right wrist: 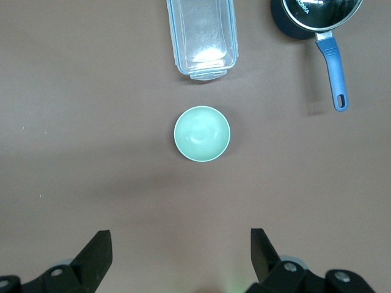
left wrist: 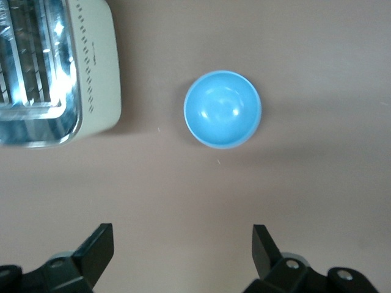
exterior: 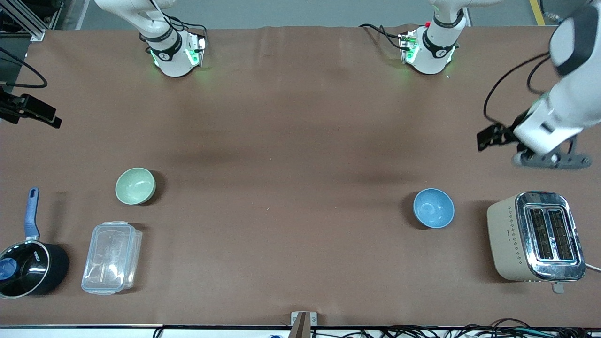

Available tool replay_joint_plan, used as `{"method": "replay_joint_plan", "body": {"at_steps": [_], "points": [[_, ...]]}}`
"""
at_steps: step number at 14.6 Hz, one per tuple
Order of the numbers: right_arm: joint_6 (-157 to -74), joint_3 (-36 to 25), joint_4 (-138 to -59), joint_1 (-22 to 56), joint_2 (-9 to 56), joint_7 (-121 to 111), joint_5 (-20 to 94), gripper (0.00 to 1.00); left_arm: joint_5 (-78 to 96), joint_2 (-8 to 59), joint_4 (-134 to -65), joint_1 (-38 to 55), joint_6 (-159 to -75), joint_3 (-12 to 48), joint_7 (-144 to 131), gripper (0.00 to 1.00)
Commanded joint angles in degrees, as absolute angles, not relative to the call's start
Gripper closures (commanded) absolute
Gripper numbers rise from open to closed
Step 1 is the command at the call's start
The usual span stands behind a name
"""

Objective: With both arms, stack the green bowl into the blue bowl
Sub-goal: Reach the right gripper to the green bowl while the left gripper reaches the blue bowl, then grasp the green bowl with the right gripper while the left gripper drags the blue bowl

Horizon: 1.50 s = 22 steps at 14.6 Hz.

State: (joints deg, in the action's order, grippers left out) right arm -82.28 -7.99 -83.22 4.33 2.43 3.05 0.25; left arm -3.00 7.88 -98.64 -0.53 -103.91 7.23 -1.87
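The pale green bowl point(exterior: 135, 186) stands upright and empty on the brown table toward the right arm's end. It also shows in the right wrist view point(right wrist: 202, 133). The light-blue bowl point(exterior: 434, 208) stands upright and empty toward the left arm's end, beside the toaster; it also shows in the left wrist view point(left wrist: 223, 109). My left gripper point(left wrist: 183, 235) is open and empty, high over bare table, apart from the blue bowl; in the front view it point(exterior: 549, 159) hangs above the toaster's end. My right gripper point(right wrist: 181, 238) is open and empty, high over bare table, apart from the green bowl.
A cream and chrome toaster point(exterior: 535, 237) stands at the left arm's end. A clear plastic lidded box point(exterior: 111, 257) and a black saucepan with a blue handle point(exterior: 29, 267) lie nearer the front camera than the green bowl. My black right gripper juts in at the table's edge.
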Motion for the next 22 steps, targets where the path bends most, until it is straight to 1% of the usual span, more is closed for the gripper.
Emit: {"method": "replay_joint_plan", "body": {"at_steps": [1,2,3,4,5,6,7,8,9,11,13,14,15,16,18,19,20,21,22], "points": [[-86.4,-9.5,-89.1,3.1,2.5,-0.9,-0.4,0.0,-4.6,14.0,-102.5,-1.9,-114.0,7.3,-2.0,0.0],[-91.7,-9.9,-94.5,2.8,2.5,-2.0,-0.5,0.0,-4.5,17.1,-102.4,-2.6,-117.2,7.3,-2.0,0.0],[-99.5,-11.5,-101.5,2.8,2.5,-4.6,-0.5,0.0,-4.5,19.4,-102.4,-2.7,-120.0,7.3,-2.1,0.0],[-109.1,-13.3,-109.0,2.8,2.4,-7.6,-0.6,0.0,-4.4,21.9,-102.4,-2.6,-122.7,7.3,-2.2,0.0],[-116.9,-14.1,-114.4,2.8,2.7,-8.7,-0.6,0.0,-4.5,23.8,-102.4,-2.5,-124.9,7.3,-2.4,0.0],[-124.1,-14.2,-119.0,2.7,3.8,-8.9,-0.6,0.0,-4.6,25.7,-102.4,-2.5,-126.5,7.2,-3.0,0.04],[-131.5,-14.2,-122.8,2.7,5.9,-8.9,-0.5,0.0,-4.6,27.7,-102.3,-2.6,-127.7,7.2,-3.1,0.1],[-136.5,-14.2,-125.5,2.7,7.7,-8.9,-0.5,0.0,-4.6,29.2,-102.3,-2.8,-128.8,7.3,-3.2,0.17],[-139.3,-14.2,-127.2,2.7,9.0,-8.9,-0.5,0.0,-4.6,30.5,-102.3,-3.0,-129.7,7.3,-3.2,0.23],[-141.4,-14.2,-128.8,3.0,12.0,-8.9,-0.5,0.0,-4.6,32.9,-102.2,-3.1,-131.7,7.3,-3.3,0.37],[-146.5,-14.2,-132.0,3.3,13.7,-8.9,-0.5,0.0,-4.6,33.6,-102.2,-3.2,-132.4,7.3,-3.3,0.56],[-150.7,-14.1,-134.4,3.5,14.6,-8.9,-0.5,0.0,-4.5,34.1,-102.1,-3.1,-132.4,7.3,-3.3,0.69],[-155.7,-14.0,-136.2,3.6,16.1,-8.9,-0.5,0.0,-4.5,34.2,-102.1,-3.0,-132.4,7.3,-3.3,0.85],[-158.7,-14.0,-137.1,3.6,17.5,-8.9,-0.5,0.0,-4.5,34.2,-102.1,-2.8,-132.5,7.3,-3.3,0.98],[-160.5,-13.8,-137.2,3.6,19.1,-8.7,-0.4,0.07,-4.1,33.3,-102.3,-3.0,-131.8,8.1,-3.2,1.0],[-160.5,-13.8,-137.2,3.6,19.1,-8.5,-0.4,0.15,-3.8,31.8,-102.6,-2.6,-130.7,9.7,-4.1,1.0],[-160.5,-13.8,-137.2,3.6,19.1,-8.5,-0.4,0.28,-3.8,30.6,-102.4,-2.6,-128.1,12.1,-7.2,1.0],[-160.3,-13.7,-137.2,3.6,19.1,-8.3,-0.4,0.47,-3.8,29.5,-101.9,-2.7,-125.0,15.6,-12.0,1.0],[-160.0,-13.7,-137.2,3.6,19.0,-8.1,-0.4,0.62,-3.8,28.9,-101.3,-2.6,-123.5,19.0,-17.1,1.0]]}}
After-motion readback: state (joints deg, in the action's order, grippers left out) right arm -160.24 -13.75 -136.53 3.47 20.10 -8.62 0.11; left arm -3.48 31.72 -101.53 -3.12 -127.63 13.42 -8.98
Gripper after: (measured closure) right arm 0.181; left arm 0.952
